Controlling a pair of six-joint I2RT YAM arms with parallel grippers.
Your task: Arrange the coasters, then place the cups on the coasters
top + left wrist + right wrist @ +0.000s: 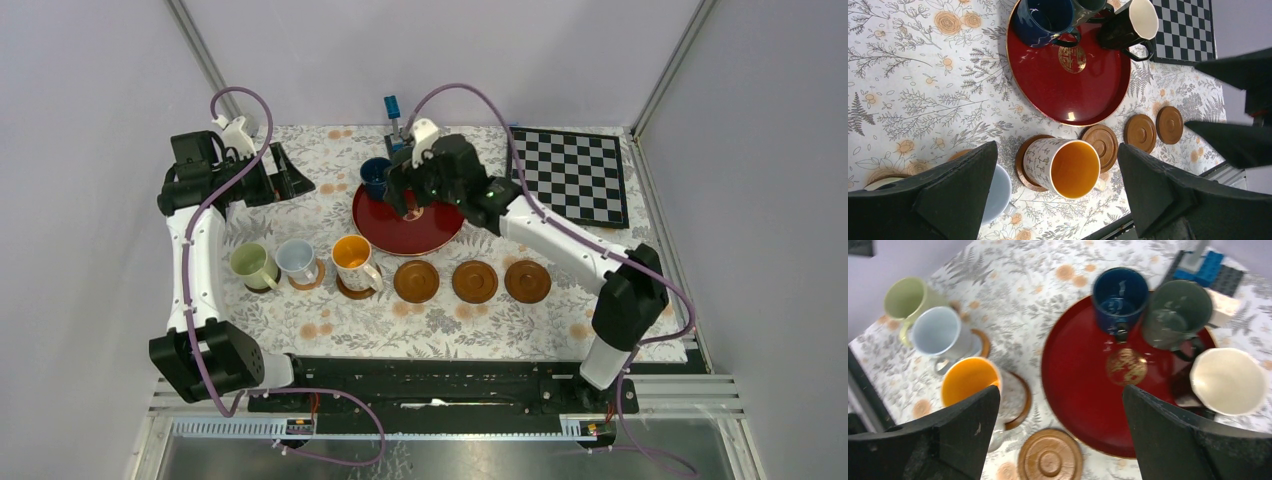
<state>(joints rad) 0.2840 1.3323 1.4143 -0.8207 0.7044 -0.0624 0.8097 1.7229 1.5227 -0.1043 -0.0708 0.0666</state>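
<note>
Three cups stand on coasters in a row: pale green (250, 265), light blue (297, 260) and patterned with orange inside (355, 262). Three bare coasters (416, 281) (474, 281) (527, 281) continue the row to the right. On the red tray (1078, 380) stand the dark blue cup (1120, 292), the grey-green cup (1178, 310) and the black cup with cream inside (1228, 380). My right gripper (1060, 390) hangs open above the tray's back, holding nothing. My left gripper (285, 175) is open and raised at the back left; its wrist view looks down on the patterned cup (1063, 167).
A checkerboard (575, 175) lies at the back right of the flowered cloth. A blue clamp-like piece (392, 108) stands behind the tray. The right arm's dark links (1243, 100) show at the right of the left wrist view.
</note>
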